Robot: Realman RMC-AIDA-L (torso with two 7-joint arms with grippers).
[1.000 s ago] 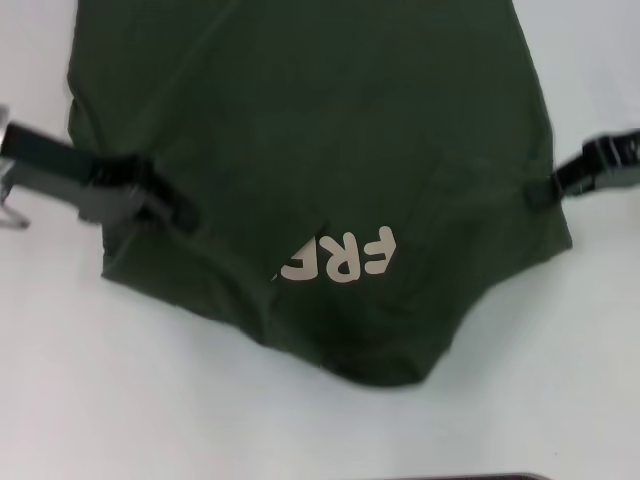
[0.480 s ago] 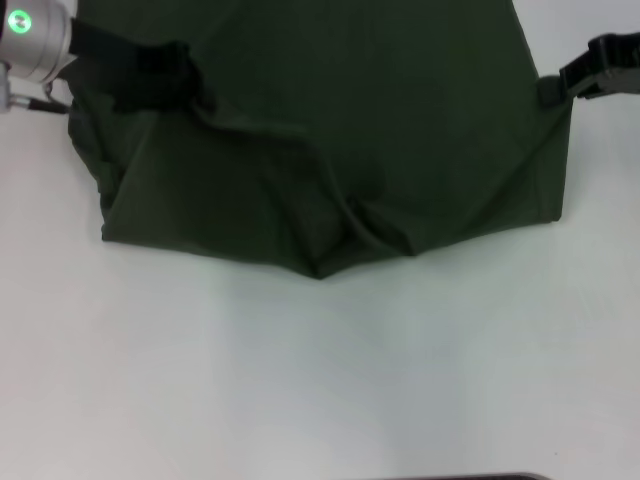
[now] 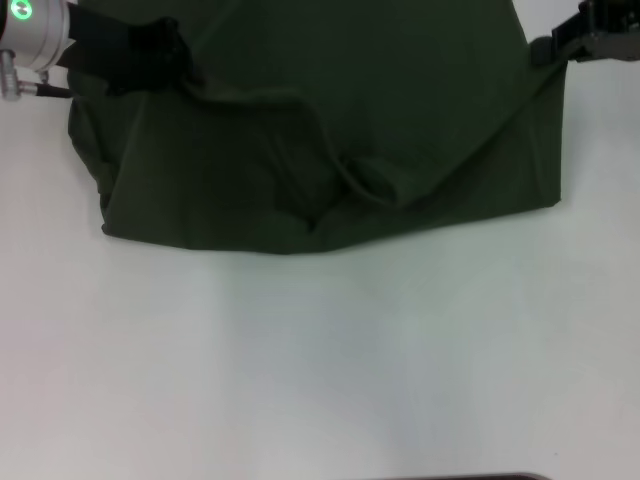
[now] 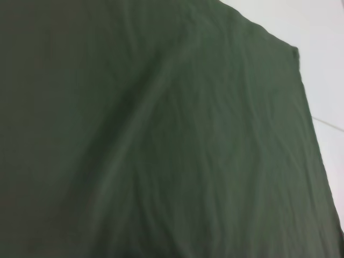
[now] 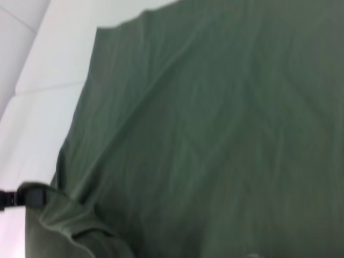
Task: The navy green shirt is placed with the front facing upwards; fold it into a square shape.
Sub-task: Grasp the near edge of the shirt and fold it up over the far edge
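The navy green shirt [image 3: 340, 110] lies across the far half of the white table, folded over on itself with plain dark green cloth up and no lettering showing. A slack, wrinkled fold hangs in its middle. My left gripper [image 3: 182, 62] is shut on the shirt's folded-over edge at the top left of the head view. At the top right my right gripper [image 3: 542, 48] is shut on the shirt's right edge, pulling the cloth taut. Both wrist views are filled with the shirt [image 4: 161, 134] [image 5: 215, 140]; the other arm's gripper [image 5: 32, 196] shows small in the right wrist view.
The white table [image 3: 320, 370] stretches bare in front of the shirt's near edge. A dark strip [image 3: 470, 477] sits at the very bottom edge of the head view.
Both grippers have carried the near edge of the shirt away from me, folding it over. The cream lettering seen one second ago is now covered, and the near edge lies farther back.
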